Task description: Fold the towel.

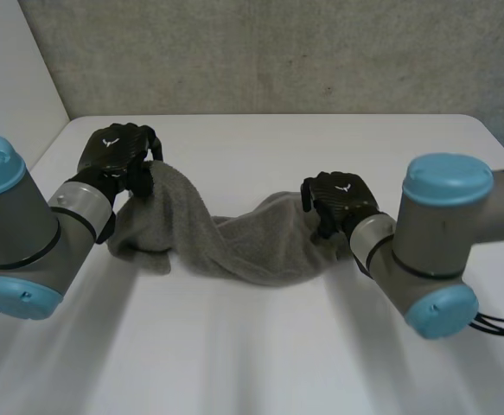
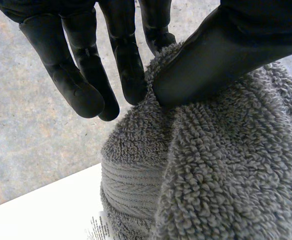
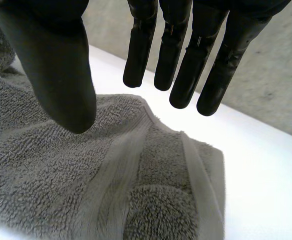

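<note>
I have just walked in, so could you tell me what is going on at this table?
The robot is folding a grey towel that lies bunched on the white table. Its left hand pinches one end between thumb and fingers, lifted off the table. Its right hand is over the other end, fingers straight, gripping nothing. No neat fold yet.

White, matte desk. Lying across its middle: a grey terry towel, bunched and twisted into a loose band running side to side. Left end held up off the surface, cloth sagging from it down to the desk. Middle and right end resting flat, with woven border stripes showing at the right end.
</note>
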Controlling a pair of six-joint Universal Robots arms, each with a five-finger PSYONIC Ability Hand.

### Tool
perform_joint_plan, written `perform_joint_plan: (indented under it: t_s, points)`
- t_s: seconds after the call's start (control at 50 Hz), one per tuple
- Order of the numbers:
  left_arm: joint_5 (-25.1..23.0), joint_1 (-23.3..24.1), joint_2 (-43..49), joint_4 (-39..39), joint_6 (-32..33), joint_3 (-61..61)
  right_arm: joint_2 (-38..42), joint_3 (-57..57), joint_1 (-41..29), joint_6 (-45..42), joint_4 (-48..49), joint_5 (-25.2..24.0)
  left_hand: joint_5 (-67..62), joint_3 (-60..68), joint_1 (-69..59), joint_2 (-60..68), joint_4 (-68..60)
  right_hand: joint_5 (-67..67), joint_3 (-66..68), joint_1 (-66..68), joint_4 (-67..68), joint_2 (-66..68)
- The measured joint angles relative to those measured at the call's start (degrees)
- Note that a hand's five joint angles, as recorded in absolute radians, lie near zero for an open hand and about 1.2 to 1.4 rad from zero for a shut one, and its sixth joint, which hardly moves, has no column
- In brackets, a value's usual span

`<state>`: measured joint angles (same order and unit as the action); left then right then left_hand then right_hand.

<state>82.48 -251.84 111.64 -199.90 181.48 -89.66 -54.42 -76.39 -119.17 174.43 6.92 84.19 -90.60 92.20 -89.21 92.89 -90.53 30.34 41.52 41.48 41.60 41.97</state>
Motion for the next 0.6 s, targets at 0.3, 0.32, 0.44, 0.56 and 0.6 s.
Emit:
perform_joint_plan:
  t_s: [0.3, 0.32, 0.44, 0.56, 0.6]
  points:
    - [-0.3, 0.4, -2.8, 0.2, 0.2, -2.5, 16.2, 24.0, 1.2, -3.1, -8.3, -3.4, 0.0, 0.0, 0.0, 0.0, 0.0, -5.3, -4.5, -5.1, -4.9, -4.0]
    - [-0.3, 0.4, -2.8, 0.2, 0.2, -2.6, 17.1, 25.1, 1.2, -3.7, -8.4, -3.4, 0.0, 0.0, 0.0, 0.0, 0.0, -5.7, -4.9, -5.6, -5.3, -4.5]
    - [-0.3, 0.5, -2.8, 0.2, 0.2, -2.6, 21.7, 30.3, 0.8, -5.9, -8.5, -3.8, 0.0, 0.0, 0.0, 0.0, 0.0, -10.5, -10.1, -10.4, -9.9, -10.1]
    - [-0.3, 0.5, -2.7, 0.1, 0.2, -2.6, 25.5, 34.7, 0.2, -6.2, -8.7, -5.3, 0.0, 0.0, 0.0, 0.0, 0.0, -12.4, -11.8, -12.1, -11.8, -11.8]
    - [-0.3, 0.5, -2.7, 0.1, 0.2, -2.6, 26.5, 36.0, 0.0, -6.0, -8.8, -6.5, 0.0, 0.0, 0.0, 0.0, 0.0, -12.4, -11.8, -12.1, -11.8, -11.8]
